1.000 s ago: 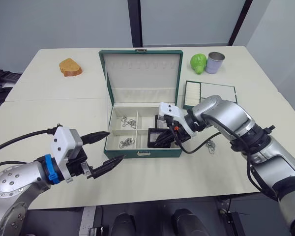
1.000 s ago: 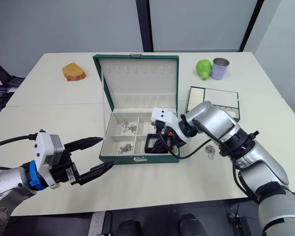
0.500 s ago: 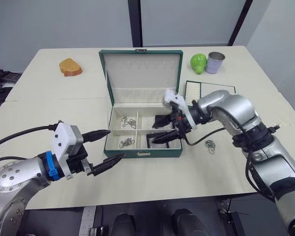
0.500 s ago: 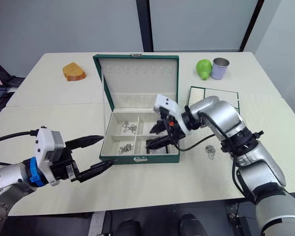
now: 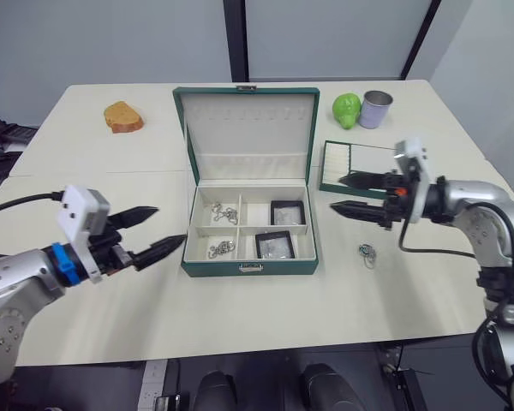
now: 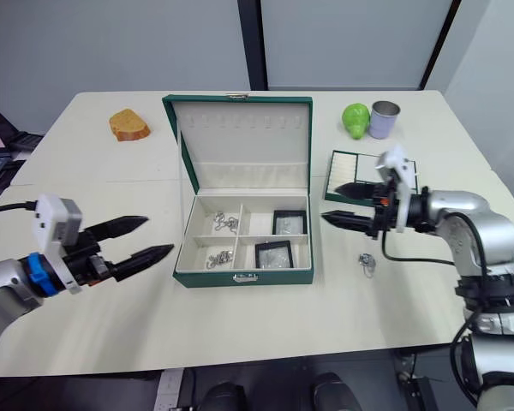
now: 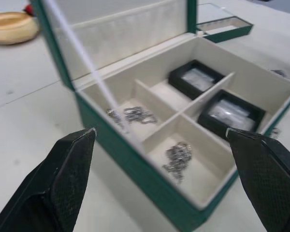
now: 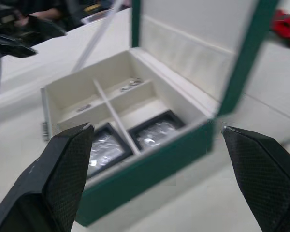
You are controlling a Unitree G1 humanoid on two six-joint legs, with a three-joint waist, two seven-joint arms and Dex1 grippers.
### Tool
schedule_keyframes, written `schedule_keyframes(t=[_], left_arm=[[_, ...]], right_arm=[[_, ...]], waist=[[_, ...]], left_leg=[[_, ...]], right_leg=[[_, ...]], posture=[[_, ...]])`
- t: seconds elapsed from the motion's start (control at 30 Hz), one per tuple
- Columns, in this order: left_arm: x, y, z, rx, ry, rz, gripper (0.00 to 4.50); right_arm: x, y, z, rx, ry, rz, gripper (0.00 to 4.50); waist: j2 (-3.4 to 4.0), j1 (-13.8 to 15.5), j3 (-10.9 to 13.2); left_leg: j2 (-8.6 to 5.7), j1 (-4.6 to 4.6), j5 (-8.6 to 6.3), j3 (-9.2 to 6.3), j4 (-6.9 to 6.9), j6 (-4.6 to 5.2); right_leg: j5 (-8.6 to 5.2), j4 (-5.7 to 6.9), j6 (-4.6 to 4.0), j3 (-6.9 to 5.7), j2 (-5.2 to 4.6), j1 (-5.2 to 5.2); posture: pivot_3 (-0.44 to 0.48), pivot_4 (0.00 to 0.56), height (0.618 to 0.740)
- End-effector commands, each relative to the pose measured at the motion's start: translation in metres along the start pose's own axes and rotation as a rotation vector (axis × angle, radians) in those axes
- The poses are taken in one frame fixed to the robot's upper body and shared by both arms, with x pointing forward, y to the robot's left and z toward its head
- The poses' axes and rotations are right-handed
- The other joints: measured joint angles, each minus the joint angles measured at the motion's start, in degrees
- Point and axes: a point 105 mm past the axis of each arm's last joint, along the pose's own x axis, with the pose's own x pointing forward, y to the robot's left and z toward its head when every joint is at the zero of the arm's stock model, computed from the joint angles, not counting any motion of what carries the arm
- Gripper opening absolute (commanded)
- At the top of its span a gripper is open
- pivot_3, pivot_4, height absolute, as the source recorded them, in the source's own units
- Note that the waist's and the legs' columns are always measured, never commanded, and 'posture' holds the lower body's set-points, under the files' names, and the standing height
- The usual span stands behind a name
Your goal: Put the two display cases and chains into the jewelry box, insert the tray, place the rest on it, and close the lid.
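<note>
Two cases (image 5: 287, 212) (image 5: 275, 246) inside the box (image 5: 248, 268), both in its right-hand compartments at frame centre: one in the back right cell, one in the front right cell, each lying flat. Two chains (image 5: 225, 211) (image 5: 221, 249) in the left-hand cells, one bunch behind, one in front. A third chain (image 5: 366, 253) out on the table (image 5: 351, 295), right of the box and well apart from it. Lid (image 5: 246, 122) standing open, upright behind the compartments, hooks in a row near its top edge.

Tray (image 5: 373, 163) flat on the table in the right half of the frame, just right of the box; exact contents too small to tell, possibly ring rolls along its left part.

Left gripper (image 5: 147, 231) in the lower left of the frame, fingers spread wide, empty, tips pointing toward the box front and short of it. Right gripper (image 5: 349, 193) at right of centre, fingers likewise parted and empty, hanging above the tray's left edge, between box and tray.

Farther back: bread (image 5: 122, 116) at upper left, green fruit (image 5: 345, 109) and can (image 5: 376, 108) side by side at upper right.
</note>
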Motion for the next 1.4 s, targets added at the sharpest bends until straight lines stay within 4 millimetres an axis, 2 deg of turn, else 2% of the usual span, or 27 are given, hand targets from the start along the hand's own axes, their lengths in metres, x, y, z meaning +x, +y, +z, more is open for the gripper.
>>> schedule_keyframes(t=[0.03, 0.13, 0.27, 0.4, 0.6, 0.97, 1.13, 1.23, 1.4], left_arm=[[-0.017, 0.025, -0.001, 0.036, -0.011, 0.136, 4.50], [-0.024, 0.037, -0.013, 0.025, -0.006, 0.210, 4.50], [-0.032, 0.051, -0.032, 0.002, -0.028, 0.327, 4.50], [-0.035, 0.053, -0.041, 0.003, -0.020, 0.348, 4.50], [-0.041, 0.051, -0.055, -0.014, 0.011, 0.348, 4.50], [-0.041, 0.044, -0.059, -0.032, 0.028, 0.314, 4.50], [-0.036, 0.033, -0.057, -0.030, 0.031, 0.247, 4.50], [-0.022, 0.022, -0.044, 0.004, 0.015, 0.165, 4.50], [0.017, -0.014, -0.011, 0.074, -0.038, -0.054, 4.50]], right_arm=[[-0.031, -0.023, 0.008, -0.025, -0.089, -0.190, 4.48], [-0.047, -0.035, 0.003, -0.020, -0.128, -0.310, 4.48], [-0.069, -0.039, -0.023, -0.012, -0.079, -0.415, 4.48], [-0.082, -0.040, -0.052, 0.002, 0.010, -0.454, 4.48], [-0.094, -0.046, -0.072, 0.016, 0.043, -0.498, 4.48], [-0.091, -0.045, -0.065, 0.016, 0.016, -0.459, 4.48], [-0.088, -0.047, -0.056, -0.005, 0.003, -0.436, 4.48], [-0.081, -0.046, -0.046, -0.041, 0.028, -0.378, 4.48], [-0.064, -0.043, -0.032, -0.141, 0.134, -0.238, 4.48]], waist=[[0.00, -0.1, 0.0], [0.01, -0.1, 0.0], [0.00, 0.1, 0.0], [0.00, 0.3, 0.0], [0.00, 0.2, 0.0], [0.00, 0.2, 0.0], [0.00, 0.2, 0.0], [0.00, 0.3, 0.0], [0.01, 0.5, 0.0]], left_leg=[[0.00, 0.02, 0.00, 0.00, 0.00, 0.00], [0.00, 0.06, 0.00, 0.03, -0.01, 0.00], [0.01, 0.06, 0.00, 0.05, -0.03, 0.00], [0.00, 0.05, 0.00, 0.04, -0.03, 0.00], [0.00, 0.22, 0.00, 0.06, -0.04, 0.00], [0.00, 0.22, 0.00, 0.06, -0.03, -0.01], [0.01, 0.22, 0.00, 0.06, -0.03, -0.01], [0.00, 0.22, 0.00, 0.06, -0.02, -0.01], [0.01, 0.23, 0.00, 0.04, 0.01, -0.01]], right_leg=[[0.00, 0.00, 0.00, 0.02, 0.02, 0.00], [0.00, 0.00, 0.00, 0.06, 0.02, 0.00], [0.00, -0.01, 0.00, 0.04, 0.01, 0.07], [0.00, 0.01, 0.00, 0.01, 0.00, 0.10], [0.01, 0.03, 0.02, 0.05, 0.00, 0.25], [0.01, 0.03, 0.01, 0.04, 0.00, 0.26], [0.01, 0.03, 0.01, 0.04, 0.00, 0.26], [0.01, 0.04, 0.01, 0.04, 0.00, 0.27], [0.01, 0.04, 0.02, 0.01, 0.00, 0.30]], posture=[[0.000, 0.150, 0.740], [0.000, 0.150, 0.740], [0.000, 0.150, 0.740], [0.000, 0.150, 0.740], [0.000, 0.150, 0.740], [0.000, 0.150, 0.740], [0.000, 0.150, 0.740], [0.000, 0.150, 0.740], [0.000, 0.150, 0.740]])
